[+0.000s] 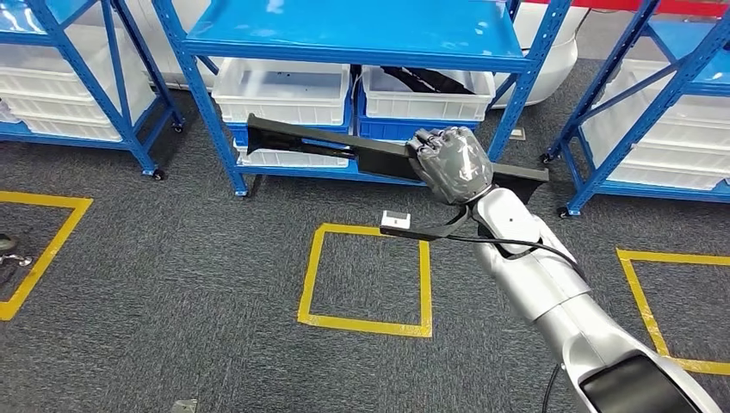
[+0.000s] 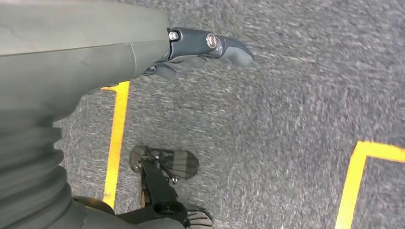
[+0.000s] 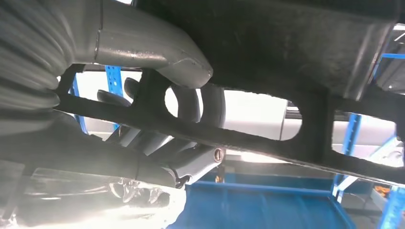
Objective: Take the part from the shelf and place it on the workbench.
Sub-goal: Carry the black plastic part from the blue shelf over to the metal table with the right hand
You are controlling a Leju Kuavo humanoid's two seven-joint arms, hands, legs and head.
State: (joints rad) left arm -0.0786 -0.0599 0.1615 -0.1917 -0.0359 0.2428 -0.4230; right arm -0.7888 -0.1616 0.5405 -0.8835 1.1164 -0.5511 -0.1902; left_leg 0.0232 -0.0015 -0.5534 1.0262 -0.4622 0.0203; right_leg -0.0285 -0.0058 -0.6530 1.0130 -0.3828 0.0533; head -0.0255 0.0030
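Right hand [image 1: 451,162]: fingers wrapped around long black part [image 1: 331,144], held level in front of blue shelf [image 1: 361,39].
Left hand [image 2: 200,50]: hangs over carpet, fingers open, holding nothing.

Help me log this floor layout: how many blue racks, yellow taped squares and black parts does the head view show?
Blue racks: 3
Yellow taped squares: 3, two cut off by the picture's edge
Black parts: 2, one held in the right hand
Total: 8
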